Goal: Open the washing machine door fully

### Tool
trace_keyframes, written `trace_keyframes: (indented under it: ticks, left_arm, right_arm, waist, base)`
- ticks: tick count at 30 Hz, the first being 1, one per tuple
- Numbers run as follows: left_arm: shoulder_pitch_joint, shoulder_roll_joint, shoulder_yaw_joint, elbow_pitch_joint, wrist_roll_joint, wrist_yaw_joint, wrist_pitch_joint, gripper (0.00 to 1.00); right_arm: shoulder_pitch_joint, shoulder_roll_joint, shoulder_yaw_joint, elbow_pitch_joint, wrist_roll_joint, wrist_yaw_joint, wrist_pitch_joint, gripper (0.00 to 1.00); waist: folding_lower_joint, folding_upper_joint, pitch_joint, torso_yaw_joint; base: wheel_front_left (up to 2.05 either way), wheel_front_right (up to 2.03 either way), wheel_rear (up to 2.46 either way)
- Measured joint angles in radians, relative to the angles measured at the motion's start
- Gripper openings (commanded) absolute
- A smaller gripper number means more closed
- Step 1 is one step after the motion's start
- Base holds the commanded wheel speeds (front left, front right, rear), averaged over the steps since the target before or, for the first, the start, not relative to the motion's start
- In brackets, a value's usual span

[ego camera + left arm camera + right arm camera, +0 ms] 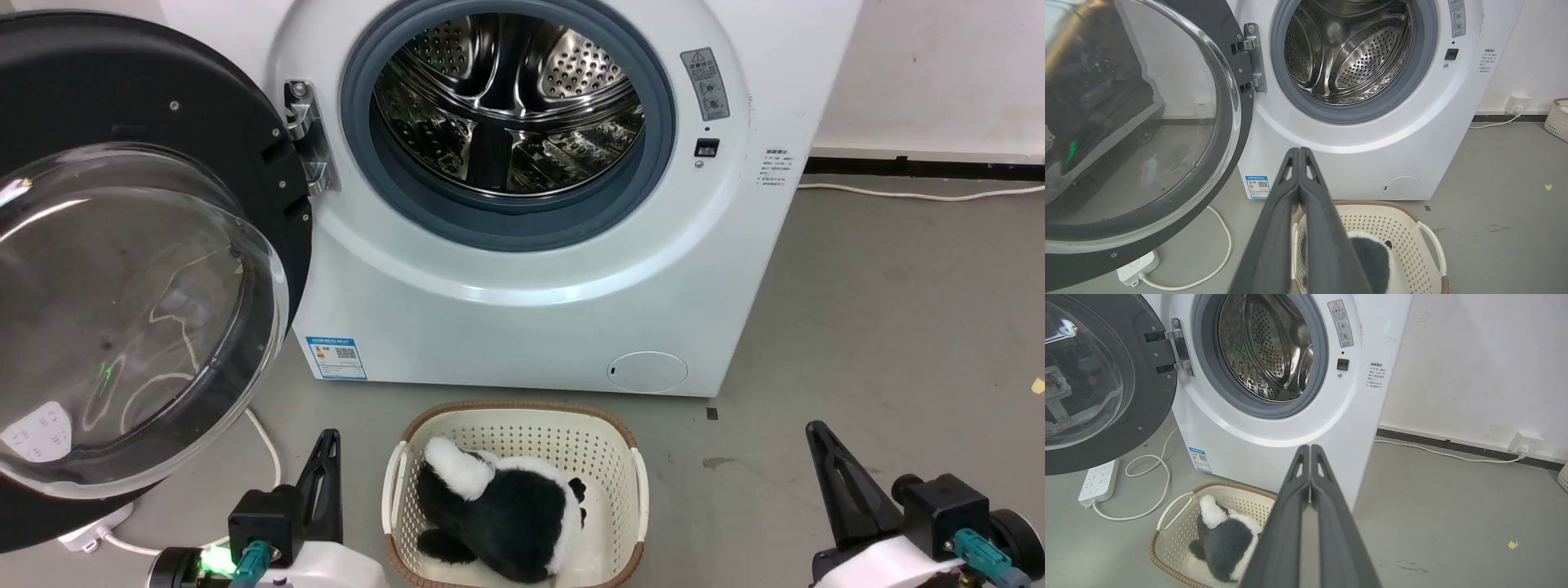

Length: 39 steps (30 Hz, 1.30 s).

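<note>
Left gripper [328, 441]: both dark fingers pressed together, nothing between them. It points at the machine's front and touches nothing.
Right gripper [817, 430]: closed and empty in the same way, tips clear of the machine.
Washing machine door [139, 269]: stands wide open on its hinge [306, 135], up and to the left of the left gripper and apart from it. Its clear bowl bulges toward the head camera (reflections cross the glass).
Washing machine [522, 302]: straight ahead of both grippers, beyond their fingertips.
Drum [506, 106]: fully exposed inside the grey rubber ring [522, 224], above and ahead of the fingertips.
Blue sticker [335, 358]: low on the machine's front, just ahead of the left gripper's tips.
Basket [522, 406]: on the floor between the two grippers — nearer the left one — just before the machine's base.
Plush toy [498, 506]: black and white, lying in the basket.
Power strip [1098, 482]: on the floor left of the left gripper, under the door's lower edge, with a white cable looping beside it.
</note>
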Motion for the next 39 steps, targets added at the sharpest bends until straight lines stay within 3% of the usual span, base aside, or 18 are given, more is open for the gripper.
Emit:
trace_keyframes:
  ticks: [39]
  left_arm:
    - [-0.021, -0.026, 0.069, -0.026, 0.044, -0.066, 0.08, 0.0]
  right_arm:
    - [-0.029, 0.0, 0.015, -0.001, -0.01, 0.0, 0.08, 0.0]
  waist:
    - [0.0001, 0.0, 0.013, 0.019]
  base:
    - [0.0, 0.0, 0.0]
